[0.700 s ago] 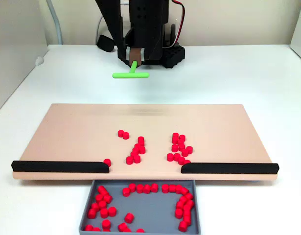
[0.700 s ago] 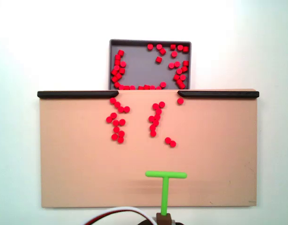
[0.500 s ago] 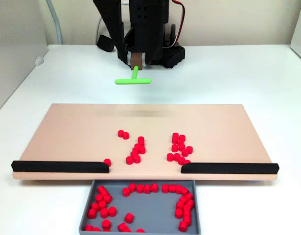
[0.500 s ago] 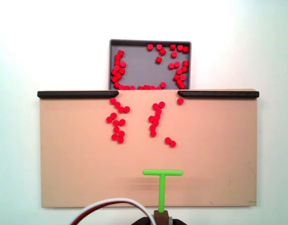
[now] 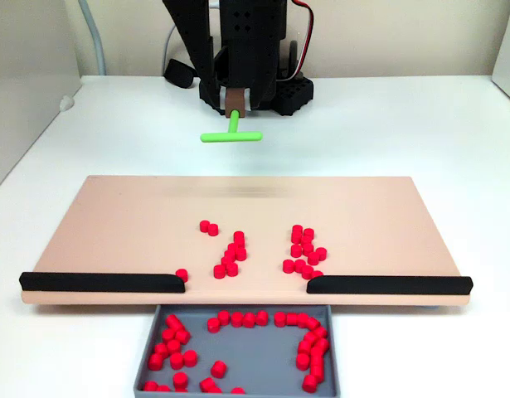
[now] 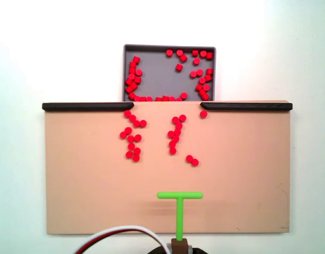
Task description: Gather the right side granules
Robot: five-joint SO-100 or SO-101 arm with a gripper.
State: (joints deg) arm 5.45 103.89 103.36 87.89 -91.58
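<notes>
Red granules lie in loose groups on the tan board (image 5: 122, 224). One cluster (image 5: 303, 249) sits right of centre in a fixed view; the same cluster (image 6: 131, 138) is left of centre in the overhead-like fixed view. A middle cluster (image 5: 230, 253) (image 6: 175, 135), a pair (image 5: 208, 227) (image 6: 192, 160) and a single granule (image 5: 182, 274) (image 6: 203, 114) lie beside it. My gripper (image 5: 233, 106) (image 6: 179, 243) is shut on the stem of a green T-shaped stick (image 5: 231, 135) (image 6: 179, 211). The stick hangs over the board's arm-side edge, apart from all granules.
A grey tray (image 5: 255, 352) (image 6: 159, 74) with many red granules sits below the gap between two black rails (image 5: 101, 282) (image 5: 389, 284) at the board's far-from-arm edge. The arm's black base (image 5: 255, 83) stands behind the board. White table surrounds everything.
The gripper and green stick shifted slightly sideways, rightward in the front fixed view and leftward in the other. The granules have not moved.
</notes>
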